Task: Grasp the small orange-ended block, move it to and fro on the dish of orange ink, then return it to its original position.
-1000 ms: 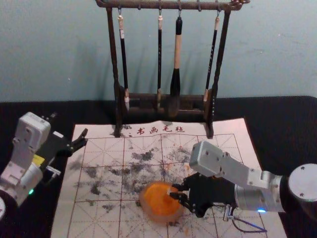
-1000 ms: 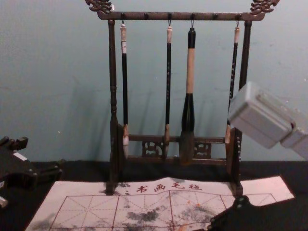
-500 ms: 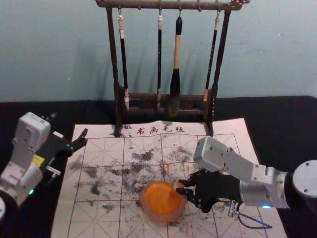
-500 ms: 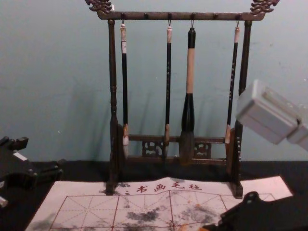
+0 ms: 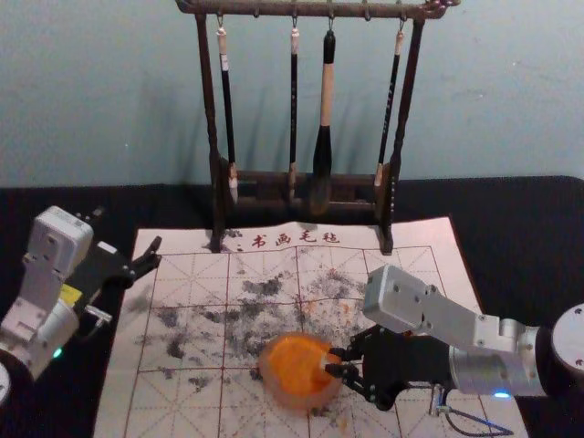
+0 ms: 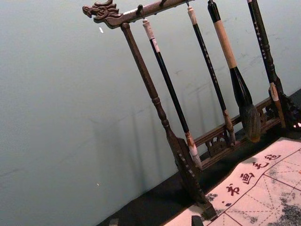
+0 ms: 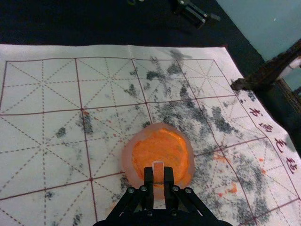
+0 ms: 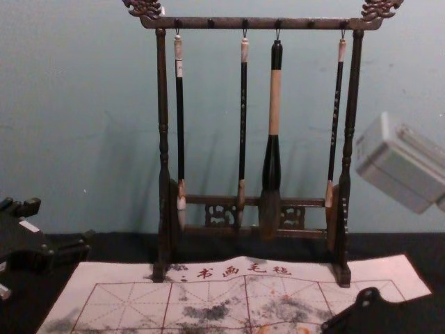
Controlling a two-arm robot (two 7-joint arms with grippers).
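Head view: two grippers, one block, one dish, one mat, one rack. Right gripper (image 5: pixel 331 361) at lower centre-right, reaching in over the right edge of the dish (image 5: pixel 290 400); its two fingers pinch the block (image 7: pixel 158 173), whose end points over the orange ink (image 7: pixel 160 149). Right wrist view: block outline pale along its edges, orange within, held upright in the frame between the fingertips at lower centre. Its held part is hidden by the fingers; whether it touches the ink, cannot say. Left gripper (image 5: pixel 126 233) at left of the head view, over the dark table (image 5: pixel 525 242) and the mat's far left corner, fingers spread, nothing between them; in its own wrist view two tips lie apart, cropped by the bottom edge. Rack (image 5: pixel 208 100) at top centre, cut off along its top in the head view; four brushes (image 5: pixel 327 100) hang from it, one much thicker. Mat (image 5: pixel 192 415): red grid, four written characters, many grey smudges, a few orange specks, near edge out of frame. Chest view: right gripper cropped at lower right, fingertips hard to make out.
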